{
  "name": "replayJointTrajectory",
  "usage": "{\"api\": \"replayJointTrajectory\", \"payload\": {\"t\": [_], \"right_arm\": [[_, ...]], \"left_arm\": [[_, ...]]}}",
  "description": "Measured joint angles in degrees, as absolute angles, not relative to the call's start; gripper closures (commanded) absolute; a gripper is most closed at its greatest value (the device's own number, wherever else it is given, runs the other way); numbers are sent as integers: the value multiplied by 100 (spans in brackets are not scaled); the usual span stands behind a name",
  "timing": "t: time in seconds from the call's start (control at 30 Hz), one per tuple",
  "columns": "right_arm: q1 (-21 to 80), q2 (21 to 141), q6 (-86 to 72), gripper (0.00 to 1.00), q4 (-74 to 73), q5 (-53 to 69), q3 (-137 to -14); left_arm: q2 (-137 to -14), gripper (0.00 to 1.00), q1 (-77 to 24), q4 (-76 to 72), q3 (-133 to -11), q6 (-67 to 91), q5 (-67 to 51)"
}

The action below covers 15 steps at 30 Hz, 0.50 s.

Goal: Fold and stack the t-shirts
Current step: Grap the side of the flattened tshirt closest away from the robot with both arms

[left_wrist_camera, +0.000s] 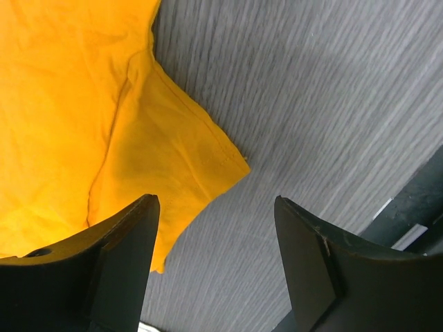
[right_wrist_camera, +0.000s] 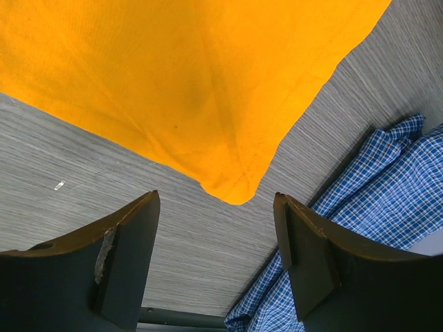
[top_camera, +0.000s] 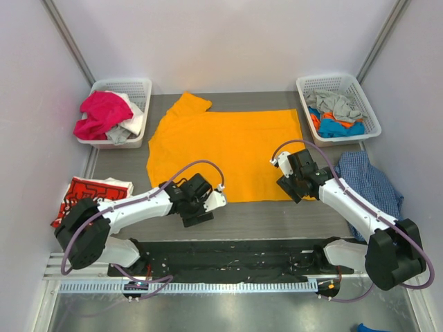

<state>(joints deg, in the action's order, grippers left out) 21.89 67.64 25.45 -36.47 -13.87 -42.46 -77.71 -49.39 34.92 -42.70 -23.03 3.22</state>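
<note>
A bright orange-yellow t-shirt (top_camera: pixel 228 142) lies spread flat on the grey table. My left gripper (top_camera: pixel 196 205) is open and empty at the shirt's near left part; in the left wrist view a sleeve corner (left_wrist_camera: pixel 173 152) lies just ahead of the jaws. My right gripper (top_camera: pixel 296 188) is open and empty at the shirt's near right corner (right_wrist_camera: pixel 235 187), which points into the gap between the jaws. A red t-shirt with white lettering (top_camera: pixel 88 190) lies folded at the table's left edge.
A blue checked shirt (top_camera: pixel 370 183) lies crumpled right of my right arm, also in the right wrist view (right_wrist_camera: pixel 374 200). A white basket (top_camera: pixel 138 86) back left holds pink and white clothes. A white basket (top_camera: pixel 360 86) back right holds grey, orange and blue clothes.
</note>
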Motion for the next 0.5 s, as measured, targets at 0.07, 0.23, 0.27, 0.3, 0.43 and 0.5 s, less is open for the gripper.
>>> {"api": "replayJointTrajectory", "payload": {"t": [0.07, 0.23, 0.27, 0.3, 0.43, 0.5], "right_arm": [[2189, 6761, 2541, 26, -3647, -1378, -4244], [2189, 6735, 2528, 26, -3649, -1361, -4237], [2189, 6722, 2526, 26, -3649, -1356, -4233], [2189, 6709, 2526, 26, -3651, -1354, -4226], [2189, 6630, 2528, 26, -3664, -1337, -4209], [2189, 6569, 2526, 26, -3675, -1334, -4209]], "left_arm": [[-7828, 29, -4939, 3406, -4270, -2318, 338], [-7944, 32, -4939, 3234, -4270, -2346, 344], [-7985, 35, -4939, 3194, -4270, -2353, 344], [-8023, 38, -4939, 3162, -4270, -2362, 344], [-8156, 54, -4939, 3076, -4270, -2427, 349], [-8224, 65, -4939, 3033, -4270, -2453, 370]]}}
